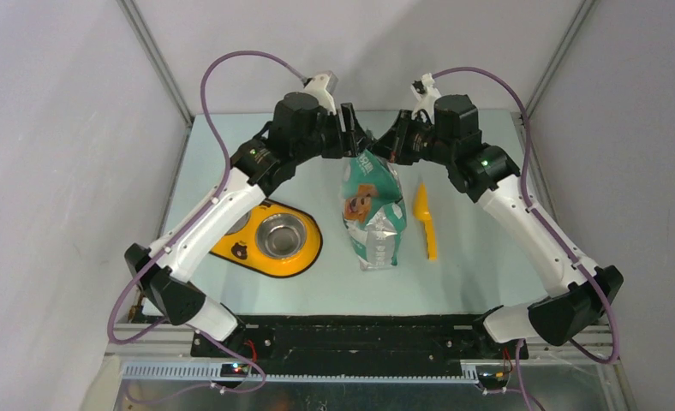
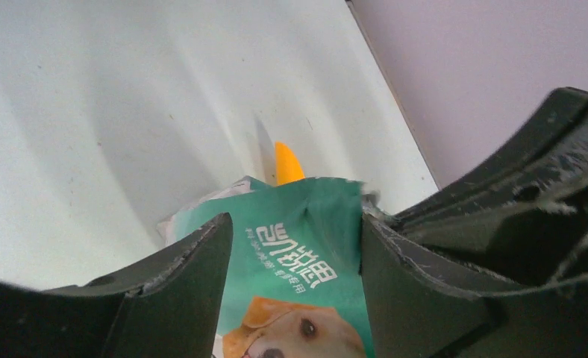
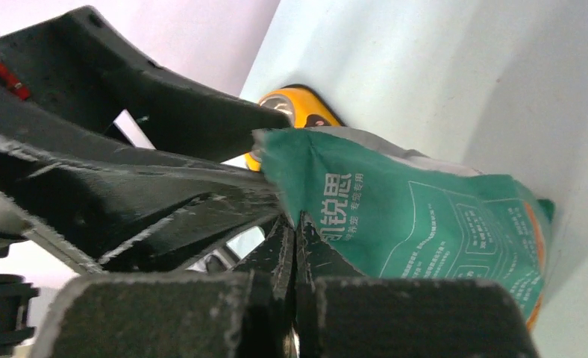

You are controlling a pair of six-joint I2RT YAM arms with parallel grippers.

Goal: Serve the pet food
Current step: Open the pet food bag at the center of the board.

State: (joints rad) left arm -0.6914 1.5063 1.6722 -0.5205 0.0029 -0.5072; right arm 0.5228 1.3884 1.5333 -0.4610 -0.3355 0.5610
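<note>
- While the green-and-white bag stands upright at the middle of the table, its top end is raised toward the two grippers, which meet just above it.
- The right gripper has its jaws pressed fully together, and the top edge of the bag runs straight into their tips, so it appears to pinch the film there.
- The left gripper has its jaws well apart, astride the bag's top. The printed film spans the gap from one finger to the other. Whether they press on it cannot be told.
- The pet food shows in no view, and whether it is inside the bag cannot be told.
- An orange scoop lies flat on the table just beside the bag, on the right arm's side and not touching it.
- A yellow feeder holding steel bowls sits on the left arm's side of the bag, partly hidden under that arm.
</note>
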